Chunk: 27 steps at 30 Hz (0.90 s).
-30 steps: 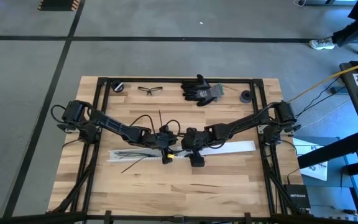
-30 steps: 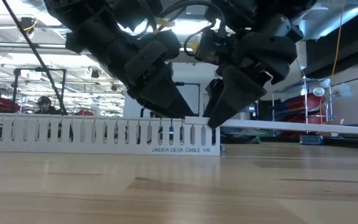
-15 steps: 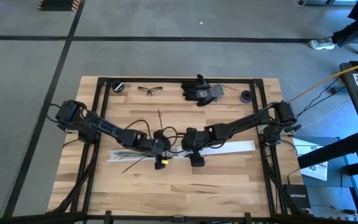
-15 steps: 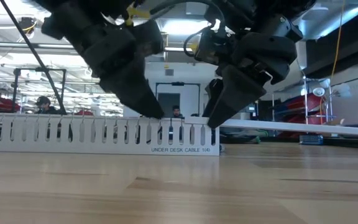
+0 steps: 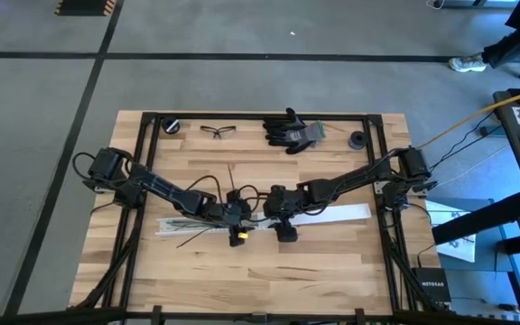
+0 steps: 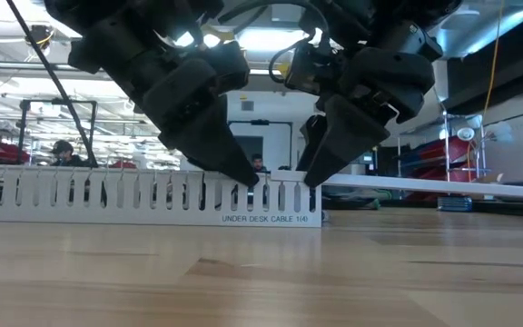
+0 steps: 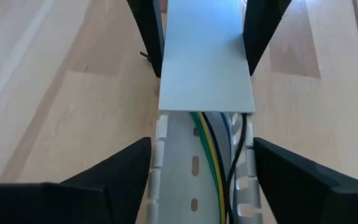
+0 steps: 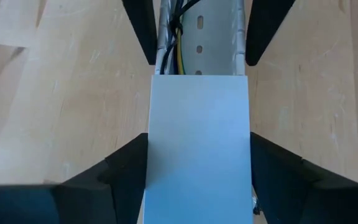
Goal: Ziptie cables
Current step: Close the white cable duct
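A white slotted rail (image 5: 183, 226) lies on the table with its open side up. The cables (image 7: 230, 180) run inside it, dark ones beside green, yellow and blue ones, and some dark ends (image 5: 188, 238) stick out toward the near edge. A long flat white strip (image 5: 341, 213) lies in line with the rail, its end (image 7: 207, 93) over the rail's right end. My left gripper (image 7: 202, 163) is open over the rail, one finger on each side of it. My right gripper (image 8: 197, 163) faces it, shut on the strip. My left gripper: I cannot tell whether its fingers touch the rail's side walls (image 7: 159, 155). My right gripper pinches the white strip across its width, near its left end (image 8: 197, 124), one finger (image 8: 126, 177) on each long edge. It comes slanting down from the table's right. The strip's end rests on the rail's top (image 6: 284, 174).
A pair of black gloves (image 5: 292, 131), safety glasses (image 5: 217, 131) and two small black round things (image 5: 171, 125) (image 5: 357, 139) lie along the far edge. A thin dark stick (image 5: 233, 171) stands behind my left gripper. A black frame (image 5: 147, 162) borders the table.
My left gripper slid along the rail toward the table's left, away from my right gripper, then came back part of the way toward it. My right gripper and the white strip kept still.
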Available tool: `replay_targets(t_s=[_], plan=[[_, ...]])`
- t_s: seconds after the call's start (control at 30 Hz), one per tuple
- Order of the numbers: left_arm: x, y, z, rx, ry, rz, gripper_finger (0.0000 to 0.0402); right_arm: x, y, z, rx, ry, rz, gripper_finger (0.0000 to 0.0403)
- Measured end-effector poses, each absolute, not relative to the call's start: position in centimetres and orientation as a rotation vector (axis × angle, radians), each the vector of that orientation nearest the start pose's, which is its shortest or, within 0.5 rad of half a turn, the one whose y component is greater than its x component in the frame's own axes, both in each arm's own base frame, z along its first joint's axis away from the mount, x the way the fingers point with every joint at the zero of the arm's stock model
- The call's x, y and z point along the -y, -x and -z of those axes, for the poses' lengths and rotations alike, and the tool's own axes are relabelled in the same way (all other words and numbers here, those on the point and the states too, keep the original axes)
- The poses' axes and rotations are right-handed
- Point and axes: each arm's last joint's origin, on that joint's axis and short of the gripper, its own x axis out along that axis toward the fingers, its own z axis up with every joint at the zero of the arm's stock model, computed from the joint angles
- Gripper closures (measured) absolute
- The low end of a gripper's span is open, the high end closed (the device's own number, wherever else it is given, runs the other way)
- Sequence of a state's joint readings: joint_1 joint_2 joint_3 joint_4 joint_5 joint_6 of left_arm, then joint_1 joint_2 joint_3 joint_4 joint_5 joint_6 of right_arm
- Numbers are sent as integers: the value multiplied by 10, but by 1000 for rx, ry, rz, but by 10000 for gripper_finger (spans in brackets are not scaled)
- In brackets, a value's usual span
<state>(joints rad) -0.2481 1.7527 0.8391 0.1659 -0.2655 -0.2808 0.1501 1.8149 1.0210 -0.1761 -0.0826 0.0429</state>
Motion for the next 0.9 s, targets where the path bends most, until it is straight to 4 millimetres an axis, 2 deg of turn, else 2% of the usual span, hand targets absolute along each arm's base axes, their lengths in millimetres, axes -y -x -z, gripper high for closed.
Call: replay_targets(t_s=[0.2,0.37,0.63,0.9], plan=[[75,-327,-141,-712,67,-114,199,-55,-349,-147,-972,-7,-195,178],[75,-326,-141,-716,51,-110,230,-56,-350,-148,-949,-12,-201,178],[75,-327,-141,-714,48,-109,239,-57,-356,-149,-886,-19,-203,178],[75,-325,-140,-734,47,-117,240,-58,-368,-140,-875,-39,-194,178]])
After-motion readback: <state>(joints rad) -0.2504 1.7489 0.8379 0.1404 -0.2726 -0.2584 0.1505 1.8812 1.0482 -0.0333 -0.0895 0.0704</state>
